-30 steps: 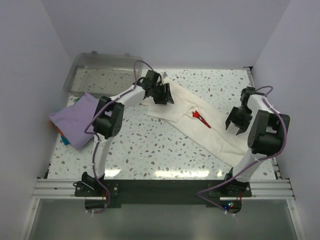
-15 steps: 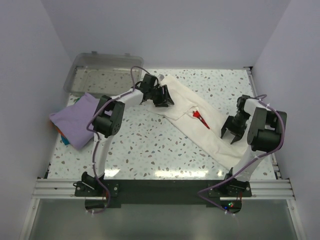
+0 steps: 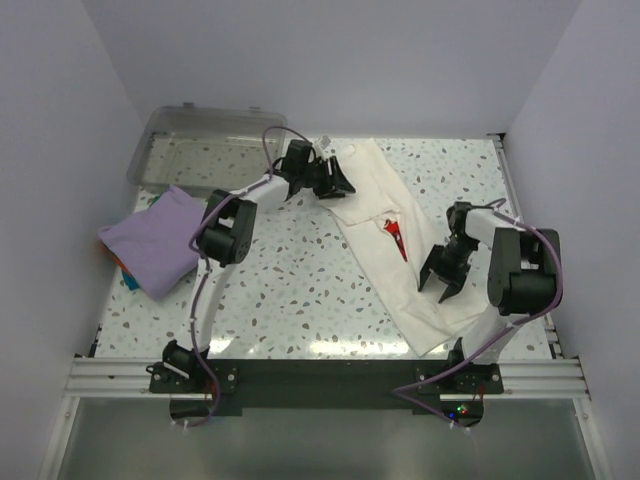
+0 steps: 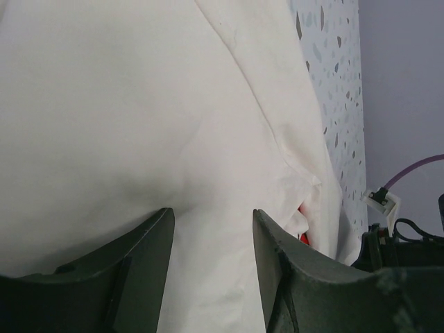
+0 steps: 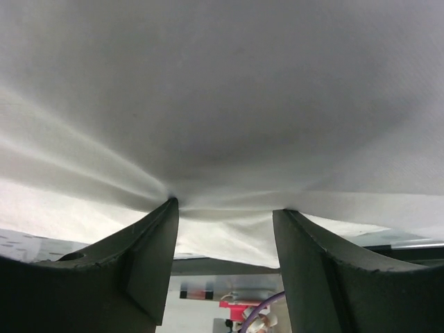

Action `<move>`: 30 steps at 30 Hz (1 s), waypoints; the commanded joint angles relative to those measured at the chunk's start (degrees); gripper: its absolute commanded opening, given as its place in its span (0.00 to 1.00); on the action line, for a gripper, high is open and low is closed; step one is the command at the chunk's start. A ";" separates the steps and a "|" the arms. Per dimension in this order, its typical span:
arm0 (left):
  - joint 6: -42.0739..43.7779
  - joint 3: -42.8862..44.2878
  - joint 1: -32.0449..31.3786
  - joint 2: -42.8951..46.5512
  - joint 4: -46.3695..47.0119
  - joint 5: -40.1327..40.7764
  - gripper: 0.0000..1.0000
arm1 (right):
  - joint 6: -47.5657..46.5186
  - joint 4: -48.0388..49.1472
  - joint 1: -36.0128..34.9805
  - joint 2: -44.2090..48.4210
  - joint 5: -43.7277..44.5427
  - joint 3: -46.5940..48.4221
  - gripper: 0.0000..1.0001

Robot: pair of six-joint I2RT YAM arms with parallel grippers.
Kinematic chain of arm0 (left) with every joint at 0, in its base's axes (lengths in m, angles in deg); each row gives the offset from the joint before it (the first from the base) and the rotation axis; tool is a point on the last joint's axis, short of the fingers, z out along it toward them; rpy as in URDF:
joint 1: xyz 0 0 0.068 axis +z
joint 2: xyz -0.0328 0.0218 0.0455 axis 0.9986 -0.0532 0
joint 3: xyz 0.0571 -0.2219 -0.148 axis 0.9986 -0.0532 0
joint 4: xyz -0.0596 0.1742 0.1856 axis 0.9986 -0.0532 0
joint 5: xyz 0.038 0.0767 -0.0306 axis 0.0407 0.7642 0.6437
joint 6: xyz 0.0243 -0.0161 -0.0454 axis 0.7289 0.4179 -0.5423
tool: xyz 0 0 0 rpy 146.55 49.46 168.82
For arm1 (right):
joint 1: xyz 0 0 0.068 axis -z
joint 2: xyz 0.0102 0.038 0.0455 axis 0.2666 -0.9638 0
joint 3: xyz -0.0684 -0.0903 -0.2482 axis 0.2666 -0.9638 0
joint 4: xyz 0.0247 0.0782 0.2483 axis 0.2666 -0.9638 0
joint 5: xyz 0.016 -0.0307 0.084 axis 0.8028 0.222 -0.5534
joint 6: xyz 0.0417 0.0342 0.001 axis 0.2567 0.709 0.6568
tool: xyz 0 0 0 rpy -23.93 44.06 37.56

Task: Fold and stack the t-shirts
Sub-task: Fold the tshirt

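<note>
Cream-white cotton t-shirt [image 3: 385,225] between left hand [image 3: 335,178] and right hand [image 3: 440,280], each open over one end as the cloth lies flat on the speckled table [image 3: 300,290] for folding.

White speckled terrazzo-pattern tabletop [image 3: 300,300], brightly lit, glare strip along near edge. Plain pale lavender-grey walls [image 3: 330,60] enclose left, far, right sides. Clear plastic rectangular bin [image 3: 195,140] at far-left corner, partly off the table edge. Silver aluminium extrusion rail [image 3: 110,378] with black base plate [image 3: 330,380] along near edge.
</note>
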 commanded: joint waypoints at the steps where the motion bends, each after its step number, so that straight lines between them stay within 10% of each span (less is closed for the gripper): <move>1: -0.18 0.65 2.28 -3.42 0.06 4.15 0.55 | 3.54 1.70 -3.10 2.48 -2.44 -1.66 0.61; 30: 0.60 4.53 5.44 -1.31 2.09 3.89 0.56 | 13.65 2.93 -37.47 -5.86 -7.81 10.53 0.61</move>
